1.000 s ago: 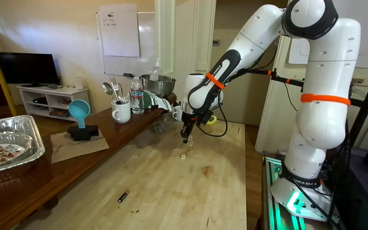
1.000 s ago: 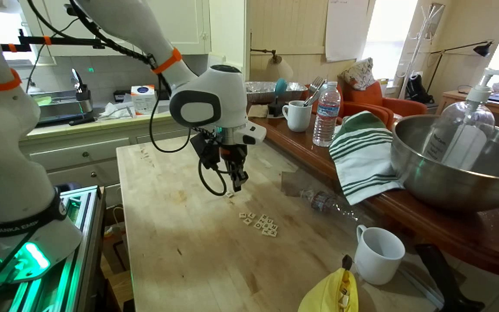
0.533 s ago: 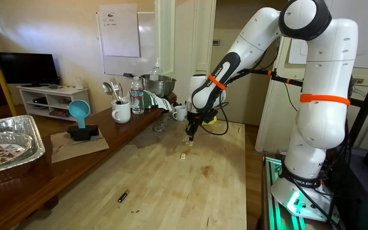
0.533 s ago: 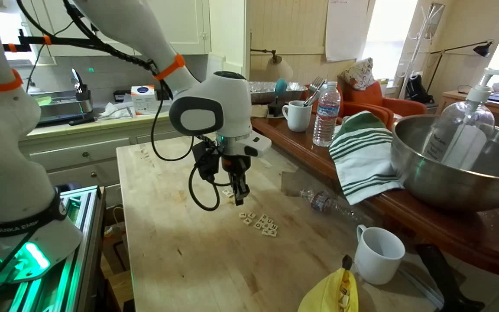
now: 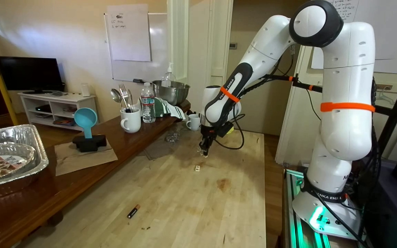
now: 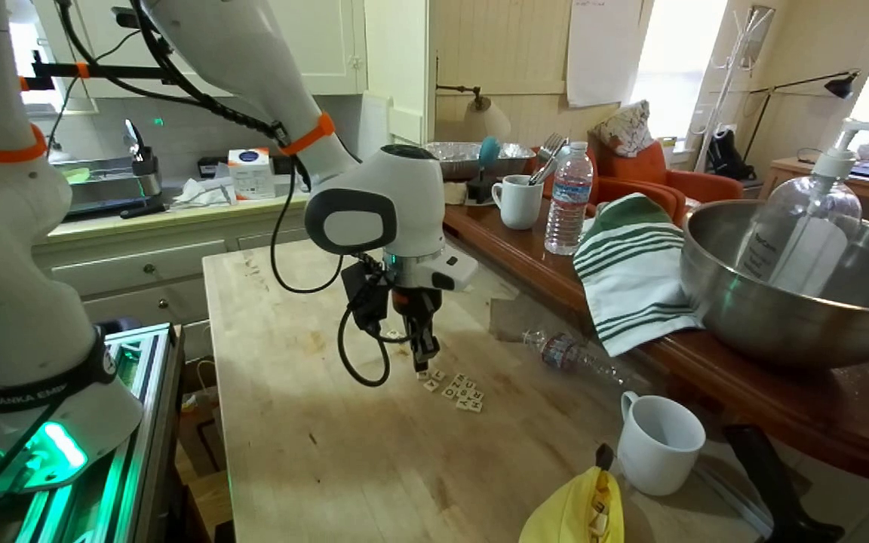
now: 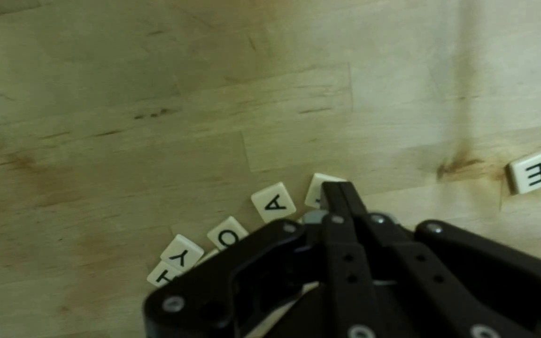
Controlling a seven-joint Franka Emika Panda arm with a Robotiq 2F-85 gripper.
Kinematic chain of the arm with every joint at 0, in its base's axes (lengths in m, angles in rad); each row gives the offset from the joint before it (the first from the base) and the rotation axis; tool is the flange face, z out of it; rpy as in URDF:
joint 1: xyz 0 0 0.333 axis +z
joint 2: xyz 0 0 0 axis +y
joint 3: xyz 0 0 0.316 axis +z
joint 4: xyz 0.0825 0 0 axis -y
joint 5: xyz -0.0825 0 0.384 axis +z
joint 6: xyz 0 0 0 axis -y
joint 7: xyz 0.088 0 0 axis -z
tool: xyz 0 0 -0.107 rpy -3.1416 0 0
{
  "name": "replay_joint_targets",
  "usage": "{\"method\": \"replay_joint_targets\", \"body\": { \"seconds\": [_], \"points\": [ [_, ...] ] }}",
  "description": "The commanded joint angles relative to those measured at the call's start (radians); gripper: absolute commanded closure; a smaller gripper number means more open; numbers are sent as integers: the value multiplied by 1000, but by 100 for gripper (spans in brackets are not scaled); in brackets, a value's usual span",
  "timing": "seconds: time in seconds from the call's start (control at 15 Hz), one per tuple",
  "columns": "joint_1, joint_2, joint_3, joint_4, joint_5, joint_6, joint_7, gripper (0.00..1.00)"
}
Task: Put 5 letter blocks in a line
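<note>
Wrist view: the two slim black fingers of my gripper (image 7: 338, 184) are pressed together along their length, their tips partly covering one of the letter blocks (image 7: 316, 189) (contact: I cannot tell). At least eight of these flat, square, cream pieces are visible here, lying on the tabletop (image 7: 111, 188), a wooden surface with dark grain marks and brown stains. A, O, Y and E are legible. The E piece and a neighbour cut off at the edge of view sit edge to edge, apart from a loose cluster of six or more near my fingertips, partly hidden by the gripper.

Containers, in both exterior views: one polished steel bowl (image 6: 796, 324), holding one clear pump bottle (image 6: 800, 241); two white mugs (image 5: 132, 121), one holding metal cutlery (image 5: 125, 98); one foil tray (image 5: 22, 135). In an exterior view the foil tray carries a smaller foil dish (image 5: 30, 155). In an exterior view one tapering yellow pouch (image 6: 561, 505) gapes along its side, pale pieces (image 6: 599, 522) showing inside.
</note>
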Motion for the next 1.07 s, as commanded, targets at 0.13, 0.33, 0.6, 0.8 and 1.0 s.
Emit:
{"method": "replay_joint_targets", "body": {
  "seconds": [0.13,0.33,0.6,0.8,1.0],
  "points": [
    [-15,76,17,43,11,37,-17,100],
    [-15,79,34,42,14,25,-48,100],
    [-12,67,68,24,10,18,-124,100],
    [-11,63,88,18,1,18,-180,100],
    [-12,59,108,13,3,13,-235,100]
  ]
}}
